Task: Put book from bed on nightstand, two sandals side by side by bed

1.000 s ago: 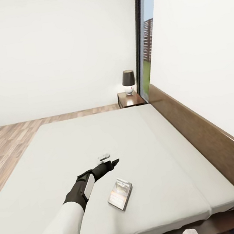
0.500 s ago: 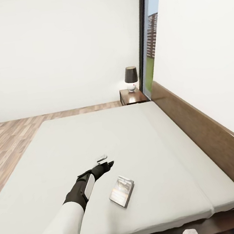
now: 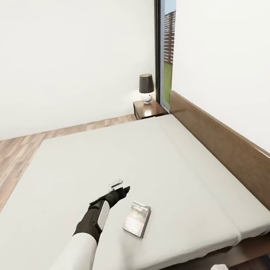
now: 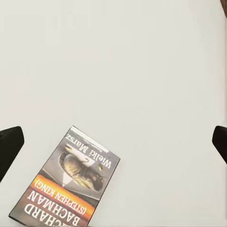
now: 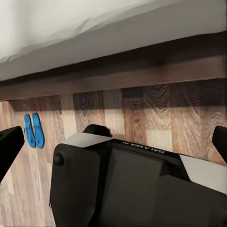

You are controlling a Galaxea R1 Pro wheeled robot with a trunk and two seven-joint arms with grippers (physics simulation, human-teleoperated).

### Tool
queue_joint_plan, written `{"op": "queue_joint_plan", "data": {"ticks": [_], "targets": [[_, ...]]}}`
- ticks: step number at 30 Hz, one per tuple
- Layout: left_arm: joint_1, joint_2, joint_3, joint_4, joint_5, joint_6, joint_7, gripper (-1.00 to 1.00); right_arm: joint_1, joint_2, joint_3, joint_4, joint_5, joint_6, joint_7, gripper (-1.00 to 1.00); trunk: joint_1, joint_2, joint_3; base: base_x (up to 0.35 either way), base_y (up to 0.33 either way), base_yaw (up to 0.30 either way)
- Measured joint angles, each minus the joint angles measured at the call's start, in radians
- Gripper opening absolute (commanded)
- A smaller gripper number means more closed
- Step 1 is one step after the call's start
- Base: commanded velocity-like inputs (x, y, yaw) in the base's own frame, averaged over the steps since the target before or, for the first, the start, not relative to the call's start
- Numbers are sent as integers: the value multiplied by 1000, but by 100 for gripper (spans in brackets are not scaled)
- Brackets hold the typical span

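The book lies flat on the light-grey mattress of the bed, near the long side edge closest to me; its orange band and white lettering show in the left wrist view, book. My left gripper hovers over the mattress just beyond the book and is open, left gripper with nothing between its fingers. The two sandals lie side by side on the wood floor by the bed's dark frame. My right gripper is open and empty, held low above my base. The nightstand stands at the bed's far corner.
A black-shaded lamp sits on the nightstand beside the tall window. The dark wooden headboard runs along the bed's right side. Wood-plank floor lies left of the bed. My black and white base is below the right gripper.
The head view turned slightly left, then back right, so the whole scene shifted. My left gripper has drawn slightly nearer to the book. The book lies where it was.
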Motion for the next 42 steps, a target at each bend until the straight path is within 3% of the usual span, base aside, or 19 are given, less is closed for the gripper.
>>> {"op": "queue_joint_plan", "data": {"ticks": [14, 42], "targets": [[0, 0, 2, -1, 3, -1, 0, 100, 0, 0, 0, 1, 0, 0, 0, 100, 0, 0, -16, 0, 0, -188], [0, 0, 7, -2, 9, -4, 25, 100, 0, 1, 0, 1, 0, -1, -2, 100, 0, 0, -60, 0, 0, -5]]}}
